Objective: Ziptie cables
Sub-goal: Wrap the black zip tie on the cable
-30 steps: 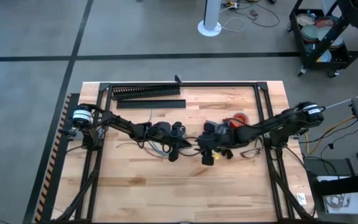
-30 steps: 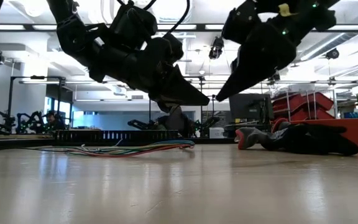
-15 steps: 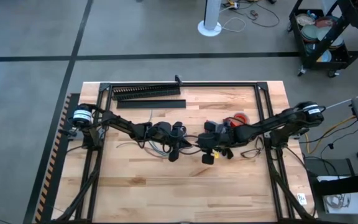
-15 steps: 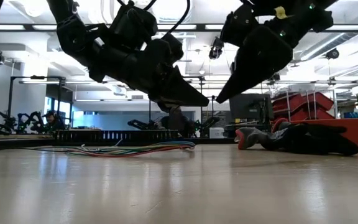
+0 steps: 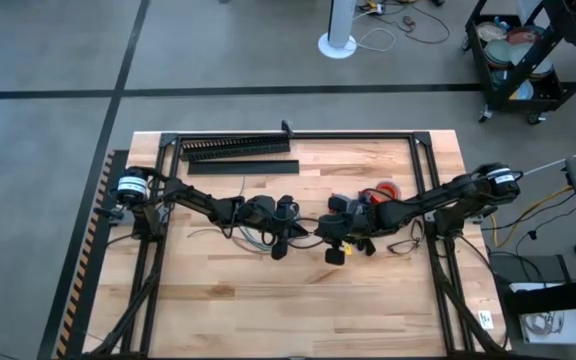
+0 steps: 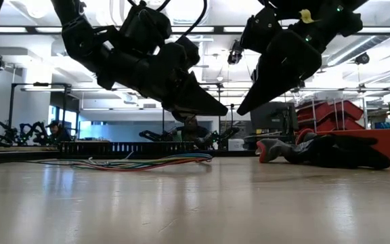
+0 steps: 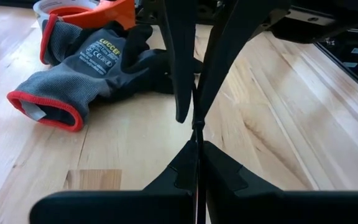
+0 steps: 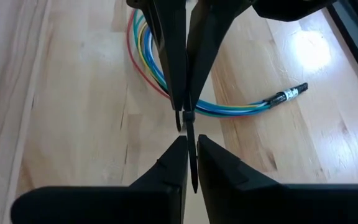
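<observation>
A thin, stiff ziptie (image 8: 189, 144) is pinched in the closed left gripper (image 7: 197, 144), the right gripper (image 8: 189, 142) slightly open around it, above the desk (image 5: 268, 290); the light, limp cables (image 8: 166, 81) are best taken mid-bundle.

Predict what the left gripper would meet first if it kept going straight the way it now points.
Most likely the right gripper, whose fingertips face the left gripper nearly tip to tip, a zip tie between them. The glove lies off that line.

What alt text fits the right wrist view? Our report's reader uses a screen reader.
Two dark claws meet tip to tip over a wooden table, one pinching a thin dark ziptie. Behind them lies a looped bundle of coloured cables.
</observation>
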Motion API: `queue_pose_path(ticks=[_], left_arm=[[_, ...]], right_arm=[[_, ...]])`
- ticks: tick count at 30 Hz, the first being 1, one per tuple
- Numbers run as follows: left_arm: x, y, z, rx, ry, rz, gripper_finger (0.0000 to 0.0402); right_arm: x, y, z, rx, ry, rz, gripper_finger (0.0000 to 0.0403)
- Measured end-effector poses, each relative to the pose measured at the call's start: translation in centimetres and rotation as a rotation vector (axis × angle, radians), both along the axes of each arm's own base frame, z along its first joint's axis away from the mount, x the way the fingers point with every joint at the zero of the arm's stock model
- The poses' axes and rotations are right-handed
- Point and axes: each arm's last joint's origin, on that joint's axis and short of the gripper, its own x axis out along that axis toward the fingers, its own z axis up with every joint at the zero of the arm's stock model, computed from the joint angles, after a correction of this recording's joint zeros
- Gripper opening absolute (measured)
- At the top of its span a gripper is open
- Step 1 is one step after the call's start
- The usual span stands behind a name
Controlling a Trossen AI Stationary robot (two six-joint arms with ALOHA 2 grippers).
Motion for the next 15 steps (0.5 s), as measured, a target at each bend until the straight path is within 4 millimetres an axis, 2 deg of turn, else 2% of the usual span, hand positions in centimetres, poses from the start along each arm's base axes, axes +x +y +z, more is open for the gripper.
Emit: queue_pose_path(ticks=[10, 15], left_arm=[[0.00, 0.00, 0.00, 0.000, 0.000, 0.000, 0.0000], [0.00, 0.00, 0.00, 0.000, 0.000, -0.001, 0.0000]], right_arm=[[0.00, -0.04, 0.00, 0.002, 0.001, 0.001, 0.0020], [0.04, -0.23, -0.01, 0.033, 0.005, 0.019, 0.0036]])
